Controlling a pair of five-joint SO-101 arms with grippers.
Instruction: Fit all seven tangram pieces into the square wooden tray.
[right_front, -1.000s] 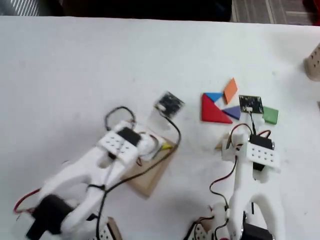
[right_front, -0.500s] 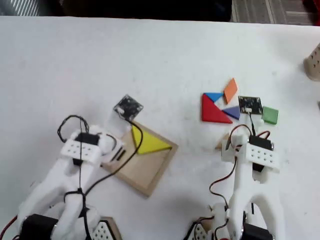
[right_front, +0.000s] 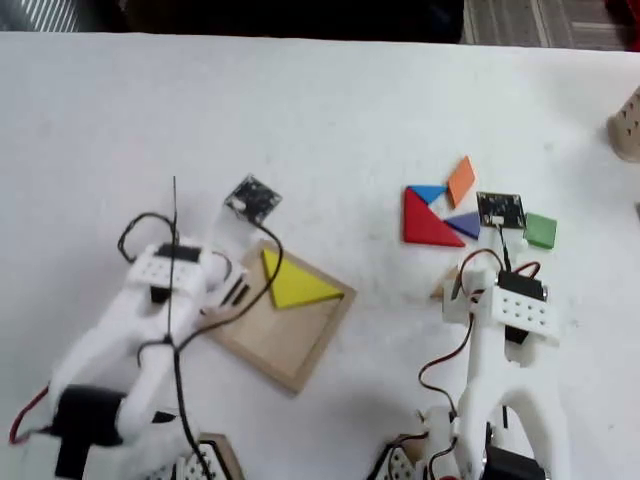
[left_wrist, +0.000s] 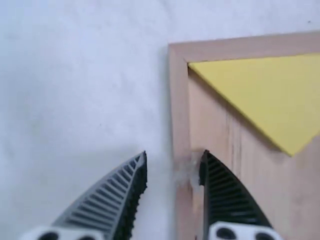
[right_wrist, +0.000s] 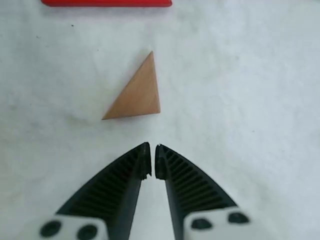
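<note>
White arms (right_front: 120, 335) with black cables (right_front: 173, 350) and ribbed black claws (left_wrist: 174, 156).

Light falls bright and even from above on the white surface (right_front: 300, 110), palest toward its far side; beyond the far edge the room is dark. Shadows are soft and grey: a wide, faint one lies by the near corner of the tray (right_front: 290, 345) and under both arms. In the left wrist view the surface dims toward the left claw (left_wrist: 174, 154), while the yellow piece (left_wrist: 265, 95) is brightly lit. In the right wrist view a faint shadow hugs the wooden triangle (right_wrist: 137, 95), and the right claw (right_wrist: 152, 147) looks nearly black.
</note>
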